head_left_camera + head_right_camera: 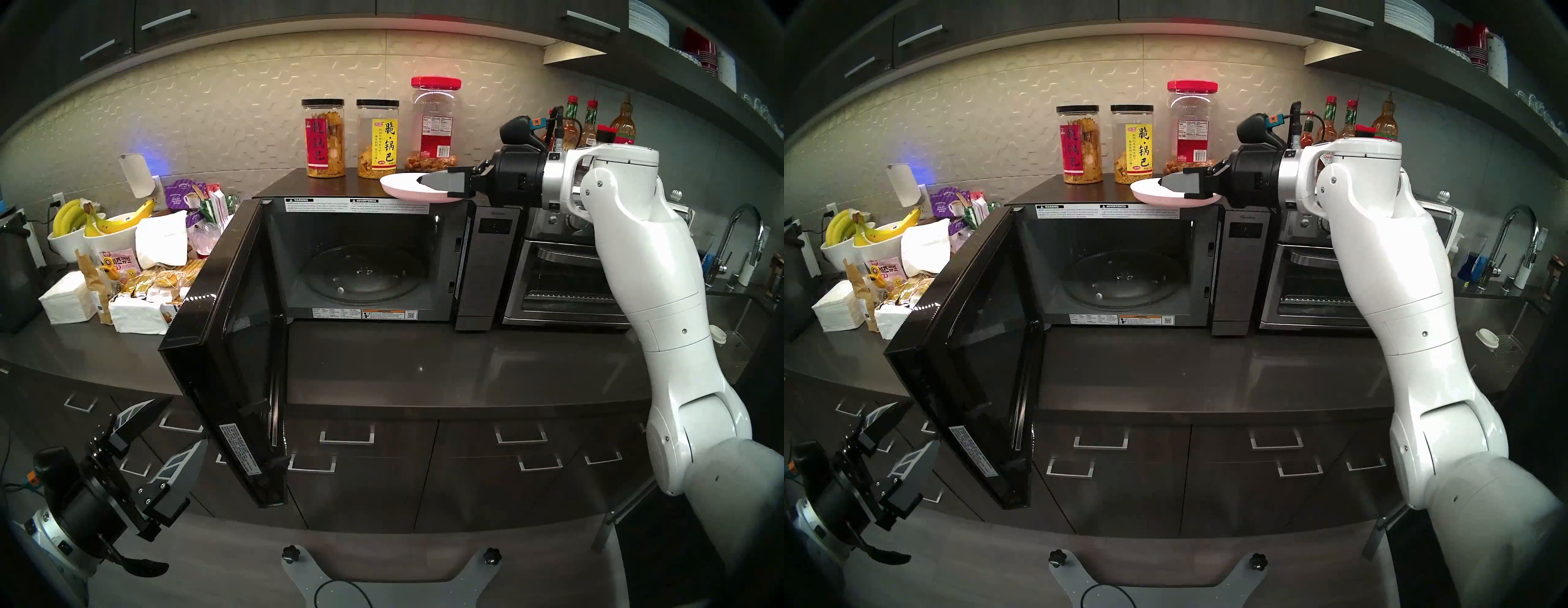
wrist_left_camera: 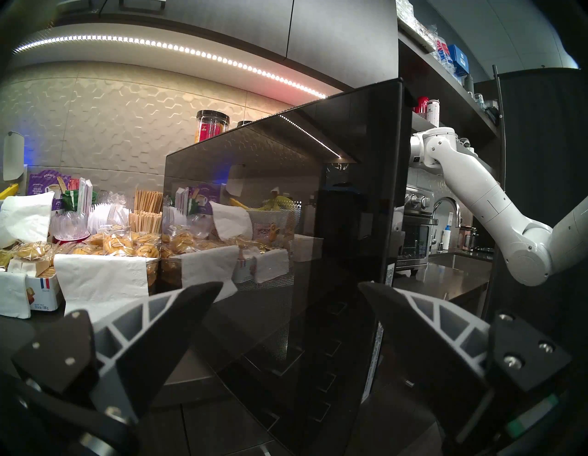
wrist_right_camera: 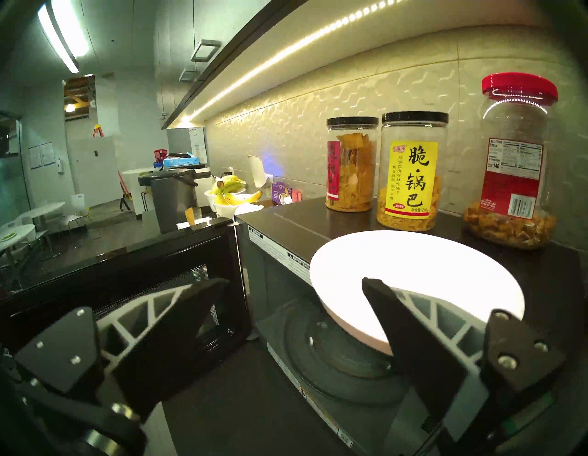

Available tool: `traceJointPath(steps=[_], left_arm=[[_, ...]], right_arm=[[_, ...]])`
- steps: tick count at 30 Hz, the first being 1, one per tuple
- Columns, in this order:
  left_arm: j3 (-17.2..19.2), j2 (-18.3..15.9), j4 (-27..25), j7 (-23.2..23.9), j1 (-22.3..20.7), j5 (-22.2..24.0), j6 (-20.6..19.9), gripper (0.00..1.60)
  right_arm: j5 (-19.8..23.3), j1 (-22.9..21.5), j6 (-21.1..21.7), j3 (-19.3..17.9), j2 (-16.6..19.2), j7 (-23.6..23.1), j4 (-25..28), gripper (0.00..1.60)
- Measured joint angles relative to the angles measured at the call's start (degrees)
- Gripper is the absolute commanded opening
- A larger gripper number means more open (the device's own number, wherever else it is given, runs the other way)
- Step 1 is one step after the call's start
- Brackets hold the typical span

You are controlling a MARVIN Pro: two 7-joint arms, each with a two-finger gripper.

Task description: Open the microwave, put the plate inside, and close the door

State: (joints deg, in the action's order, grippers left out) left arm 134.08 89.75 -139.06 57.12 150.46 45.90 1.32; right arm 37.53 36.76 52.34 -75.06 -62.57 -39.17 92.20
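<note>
The black microwave (image 1: 488, 263) stands on the counter with its cavity and glass turntable (image 1: 360, 276) exposed. Its door (image 1: 225, 339) is swung wide out to the left. The white plate (image 1: 403, 187) rests on the microwave's top front right edge and overhangs the opening. My right gripper (image 1: 424, 181) is level with the plate and open. In the right wrist view one finger (image 3: 413, 334) crosses the plate (image 3: 397, 270) while the other hangs in front of the door (image 3: 127, 280). My left gripper (image 1: 182, 422) is open and empty, low, just left of the door's outer edge.
Three snack jars (image 1: 377, 140) stand on the microwave top behind the plate. A steel toaster oven (image 1: 564, 280) sits right of the microwave, with sauce bottles (image 1: 589, 123) behind and a sink faucet (image 1: 738, 237) far right. Bowls of bananas (image 1: 97, 225) and snack packets crowd the counter at left.
</note>
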Motion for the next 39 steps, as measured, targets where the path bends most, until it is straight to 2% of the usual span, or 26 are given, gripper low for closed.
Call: traceJointPath(steps=[15,28,39], left_arm=[[0.0,0.1,0.0,0.1,-0.1,-0.1,-0.1,1.60],[0.1,0.2,0.0,0.2,-0.2,-0.1,-0.2,1.60],[0.1,0.3,0.0,0.3,-0.3,-0.2,-0.3,1.60]], right_arm=[[-3.6,-7.2,2.8,1.2,-1.0,-4.1,-5.8,1.60],[-8.5,-13.4,2.8,7.0,0.6,-10.2,-11.2,1.60],[-11.3,-18.3,2.8,11.8,2.3,-10.4,-15.6,1.60]])
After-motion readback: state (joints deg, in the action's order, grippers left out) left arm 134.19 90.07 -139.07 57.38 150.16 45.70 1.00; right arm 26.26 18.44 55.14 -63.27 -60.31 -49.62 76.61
